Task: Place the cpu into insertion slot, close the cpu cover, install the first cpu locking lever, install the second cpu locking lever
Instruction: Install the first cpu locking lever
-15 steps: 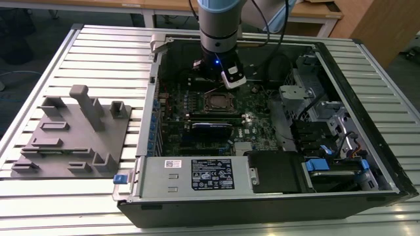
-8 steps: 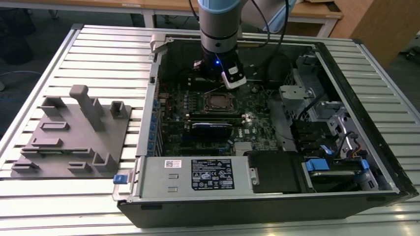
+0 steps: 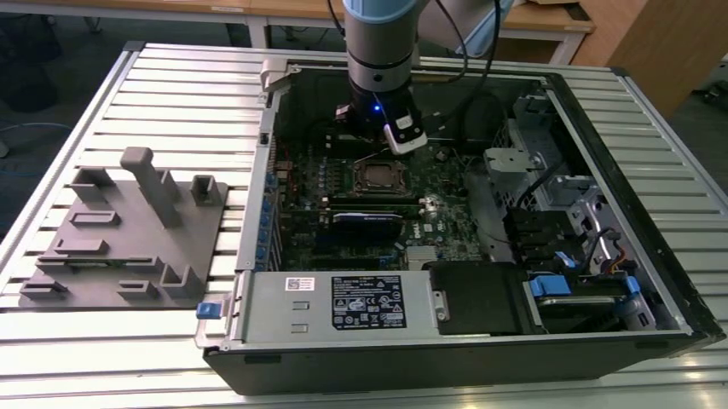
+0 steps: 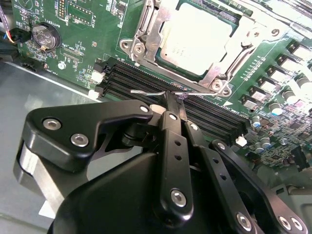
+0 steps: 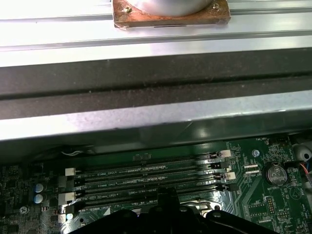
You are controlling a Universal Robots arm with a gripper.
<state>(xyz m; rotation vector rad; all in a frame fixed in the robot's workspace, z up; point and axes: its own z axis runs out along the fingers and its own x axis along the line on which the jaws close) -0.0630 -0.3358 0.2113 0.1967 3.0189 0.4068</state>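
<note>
- Grey fixture plate (image 3: pixel 125 230), at the exterior view's left on the slatted table (image 3: pixel 68 358). It is well apart from the work and I judge no hazard from it.
- Open computer case (image 3: pixel 455 341), centre of the frame. The arm (image 3: pixel 381 43) comes in from the upper centre. A case wall is near the wrist, so a wide swing could knock it.
- Gripper (image 4: pixel 171 100): the jaws are closed together, tips pinching the thin wire locking lever (image 4: pixel 146 92) just over the memory slots (image 4: pixel 126 78).
- The hold is on thin round wire. The likely failure is the lever slipping out of the tips, or springing free under load.
- The fingertips hang close above the memory slots. Pressing too low could scrape a slot or a latch.
- cpu (image 4: pixel 195 36): seated in the insertion slot (image 3: pixel 361 176), centre of the exterior view, with the cpu cover (image 4: pixel 145 29) down over its edges. If the lever misses its hook, the cover could lift and the chip could shift.
- Drive cage (image 3: pixel 534 170), at the exterior view's right, is apart from the gripper.
</note>
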